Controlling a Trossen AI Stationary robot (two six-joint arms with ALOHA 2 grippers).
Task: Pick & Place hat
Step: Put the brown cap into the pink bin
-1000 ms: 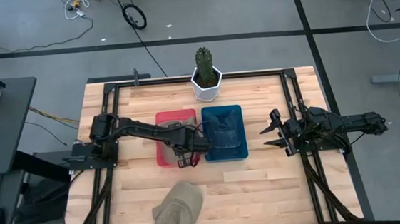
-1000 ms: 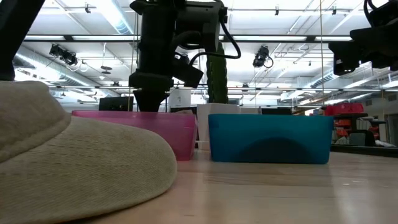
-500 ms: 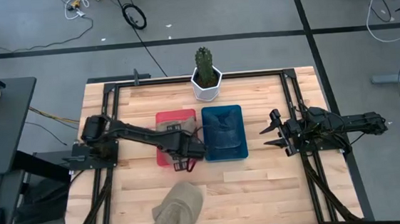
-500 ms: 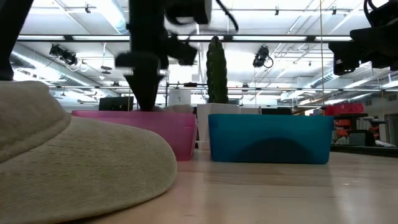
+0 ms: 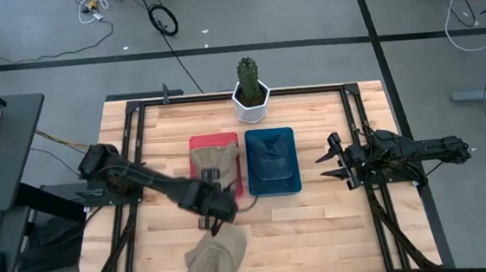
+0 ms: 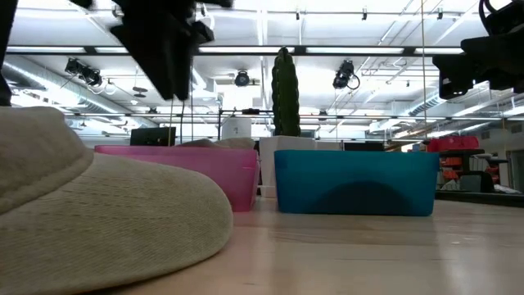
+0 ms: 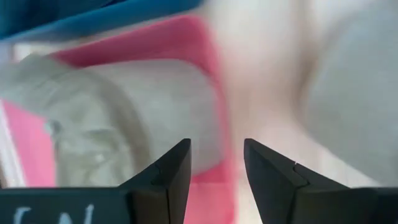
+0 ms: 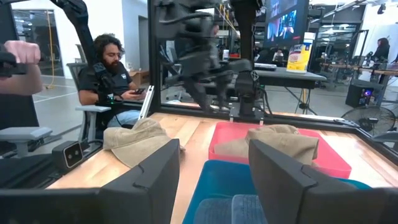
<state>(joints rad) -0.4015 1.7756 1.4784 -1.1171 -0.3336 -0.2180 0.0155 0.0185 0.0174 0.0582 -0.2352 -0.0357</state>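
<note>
A tan hat (image 5: 214, 163) lies in the pink bin (image 5: 202, 191), also in the left wrist view (image 7: 93, 124) and the right wrist view (image 8: 280, 140). A second tan hat (image 5: 216, 253) rests crown up on the table near its front edge (image 6: 82, 213). My left gripper (image 5: 217, 227) hovers open between the pink bin and that second hat, its fingers (image 7: 171, 177) apart with nothing between them. My right gripper (image 5: 328, 166) waits open at the table's right, beside the blue bin (image 5: 269, 136).
The blue bin holds a dark blue hat (image 5: 271, 161). A white pot with a cactus (image 5: 251, 92) stands at the far edge behind the bins. In the right wrist view a seated person (image 8: 115, 74) and a hand (image 8: 18, 53) show beyond the table.
My left gripper has opened and let go of the tan hat, which now lies in the pink bin. The gripper has then gone quickly from above the bin toward the table's near edge, toward the second tan hat.
</note>
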